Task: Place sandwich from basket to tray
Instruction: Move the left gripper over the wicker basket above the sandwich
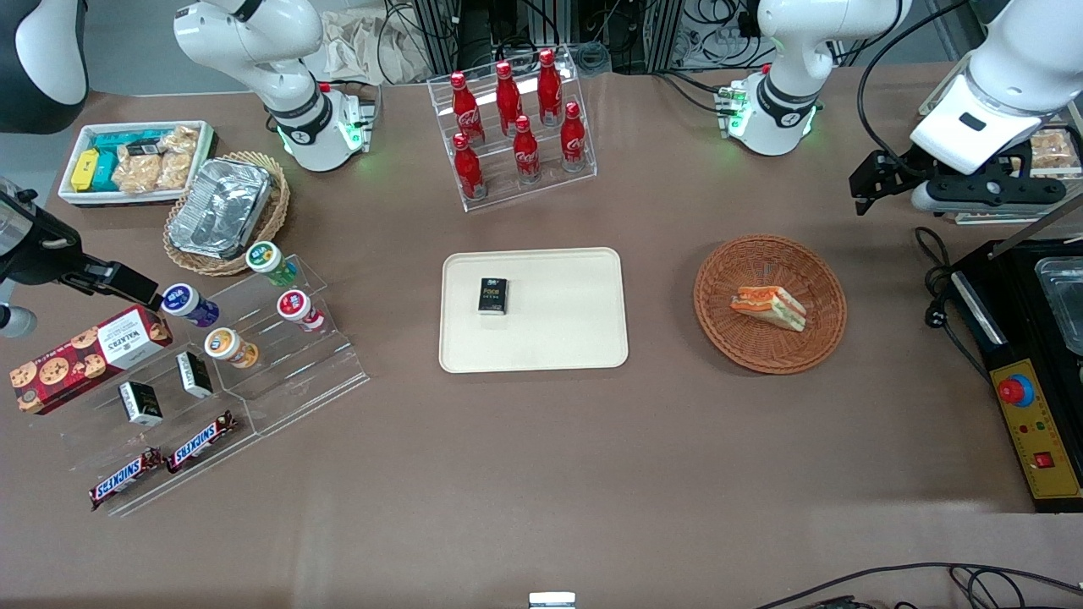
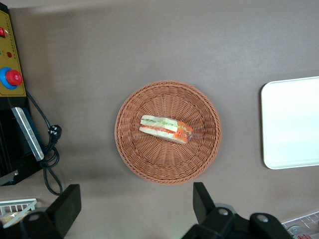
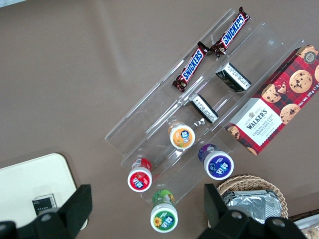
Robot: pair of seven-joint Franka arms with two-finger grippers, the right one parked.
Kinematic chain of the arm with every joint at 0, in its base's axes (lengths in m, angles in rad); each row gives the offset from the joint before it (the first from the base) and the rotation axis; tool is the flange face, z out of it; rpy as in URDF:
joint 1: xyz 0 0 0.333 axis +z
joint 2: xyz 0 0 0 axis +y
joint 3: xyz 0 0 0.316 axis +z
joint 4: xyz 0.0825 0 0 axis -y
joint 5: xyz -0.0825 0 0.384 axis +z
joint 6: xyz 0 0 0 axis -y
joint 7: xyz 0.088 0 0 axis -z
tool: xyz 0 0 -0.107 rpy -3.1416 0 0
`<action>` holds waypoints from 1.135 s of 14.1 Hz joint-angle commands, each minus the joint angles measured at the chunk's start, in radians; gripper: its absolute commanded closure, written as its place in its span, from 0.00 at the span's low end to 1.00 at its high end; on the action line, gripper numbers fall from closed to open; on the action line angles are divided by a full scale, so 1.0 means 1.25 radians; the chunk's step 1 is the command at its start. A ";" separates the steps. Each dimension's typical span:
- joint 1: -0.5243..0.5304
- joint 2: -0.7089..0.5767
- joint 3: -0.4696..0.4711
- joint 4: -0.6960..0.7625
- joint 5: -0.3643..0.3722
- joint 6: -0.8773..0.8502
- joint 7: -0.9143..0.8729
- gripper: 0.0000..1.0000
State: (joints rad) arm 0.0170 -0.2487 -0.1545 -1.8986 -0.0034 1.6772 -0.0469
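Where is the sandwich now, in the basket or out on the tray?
In the basket. The sandwich lies on its weave, apart from the tray. The gripper hovers above, fingers open, holding nothing.

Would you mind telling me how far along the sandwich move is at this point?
Nothing looks done yet: the sandwich lies in the basket. The pincer is open and empty, hanging high above the basket. Left to do: descend, grasp the sandwich, carry it to the tray, which holds only a small black packet, and release.

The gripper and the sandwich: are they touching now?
Apart. In the left wrist view the open gripper hangs above the basket, with bare wicker and table between its fingers and the sandwich.
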 commanded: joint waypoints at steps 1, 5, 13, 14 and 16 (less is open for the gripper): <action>0.009 -0.032 -0.002 -0.029 -0.016 0.002 -0.005 0.00; 0.010 -0.023 0.000 -0.022 -0.021 0.004 -0.008 0.00; 0.021 0.006 0.002 -0.004 -0.064 0.012 -0.166 0.00; 0.020 0.009 0.002 -0.003 -0.062 0.012 -0.199 0.00; 0.022 0.017 0.002 -0.003 -0.070 0.041 -0.287 0.00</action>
State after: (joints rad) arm 0.0393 -0.2391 -0.1490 -1.9088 -0.0729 1.6977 -0.3151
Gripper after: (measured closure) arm 0.000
